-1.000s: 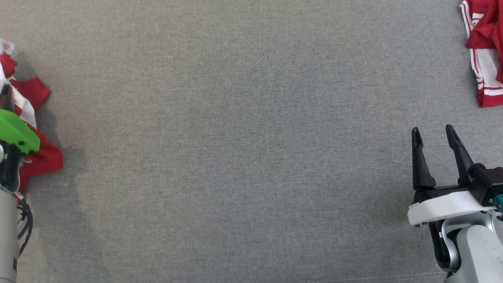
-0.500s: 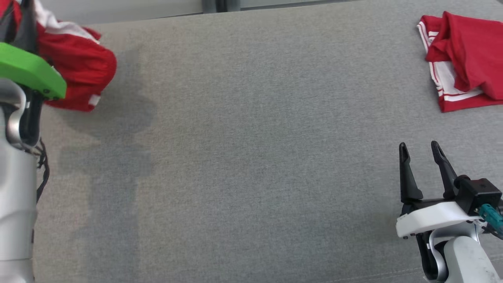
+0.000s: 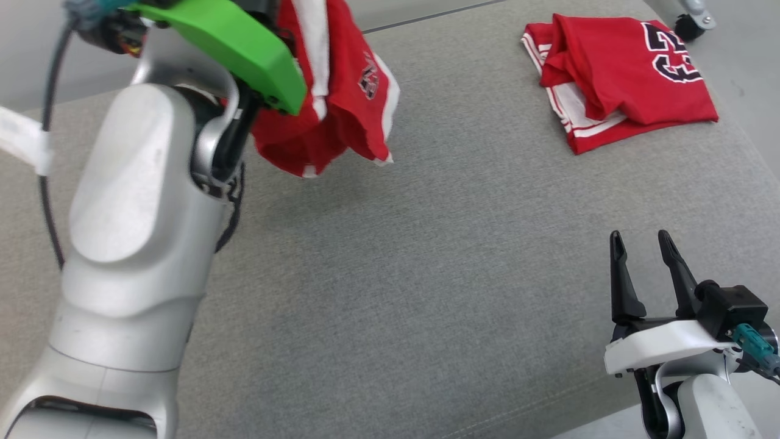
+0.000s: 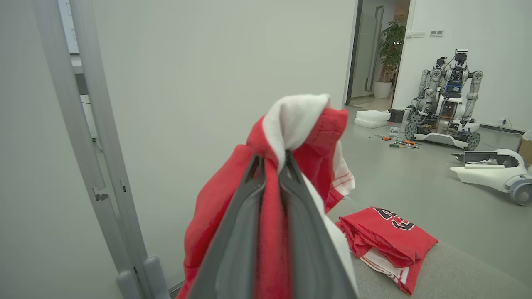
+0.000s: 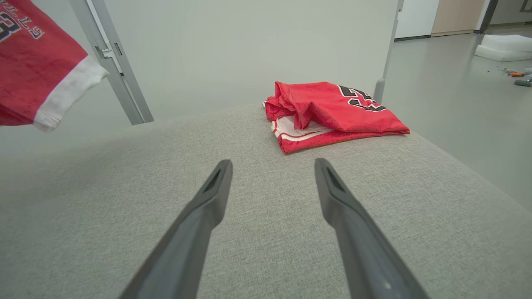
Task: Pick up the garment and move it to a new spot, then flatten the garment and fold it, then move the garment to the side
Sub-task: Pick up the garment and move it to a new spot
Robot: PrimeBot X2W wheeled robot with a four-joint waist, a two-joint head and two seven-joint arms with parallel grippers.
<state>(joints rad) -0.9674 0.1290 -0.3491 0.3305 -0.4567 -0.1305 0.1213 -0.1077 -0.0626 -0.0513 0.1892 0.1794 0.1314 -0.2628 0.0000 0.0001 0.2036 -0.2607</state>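
- Left of the folded jersey (image 3: 627, 79), in the head view, the red and white garment (image 3: 341, 110) hangs in the air above the grey surface (image 3: 426, 274), beside the left arm's green cover (image 3: 231, 42). The right claw (image 3: 640, 250) stands wide and empty, nearer to the robot than the jersey.
- Left wrist view: the left claw (image 4: 271, 162) is closed narrow on the garment (image 4: 299, 124), with cloth bunched between its fingers, higher than the folded jersey (image 4: 386, 236).
- Right wrist view: the right claw (image 5: 273, 163) points toward the folded jersey (image 5: 332, 108), apart from it. One white-edged corner of the garment (image 5: 37, 79) hangs left of the jersey.
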